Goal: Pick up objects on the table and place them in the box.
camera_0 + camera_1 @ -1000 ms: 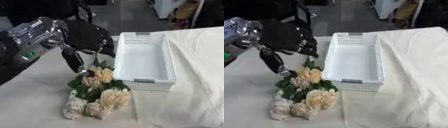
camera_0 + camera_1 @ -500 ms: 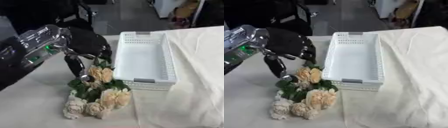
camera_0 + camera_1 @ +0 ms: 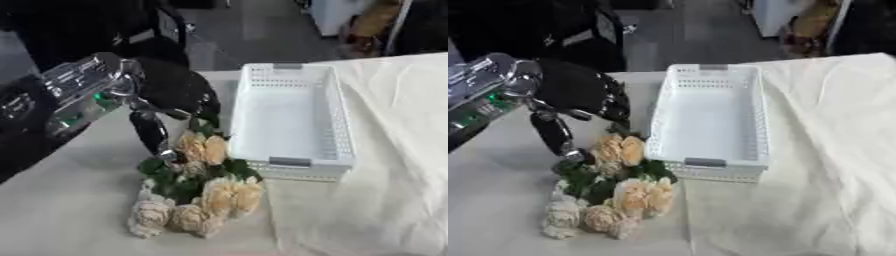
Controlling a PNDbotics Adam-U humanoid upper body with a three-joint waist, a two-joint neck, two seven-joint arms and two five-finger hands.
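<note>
A bunch of cream and peach roses with green leaves (image 3: pixel 203 192) lies on the table, just left of the near end of a white slotted box (image 3: pixel 290 162). The box holds nothing. My left hand (image 3: pixel 175 85), black, reaches in from the left and hangs over the top of the bunch. Its thumb (image 3: pixel 149 131) slants down to the right, with the tip at the leaves on the bunch's left side. Its fingers (image 3: pixel 616 109) reach down behind the upper roses (image 3: pixel 619 148), close to the box's left wall. The hand is open and straddles those roses. My right hand shows in neither view.
A rumpled cream cloth (image 3: pixel 398 150) covers the table to the right of the box and under it. The bare tabletop (image 3: pixel 61 210) stretches left of the flowers. Dark furniture and floor lie beyond the far edge.
My left hand has come down toward the roses; the thumb tip, above the bunch a second ago, now reaches the leaves. Flowers and box have not moved.
</note>
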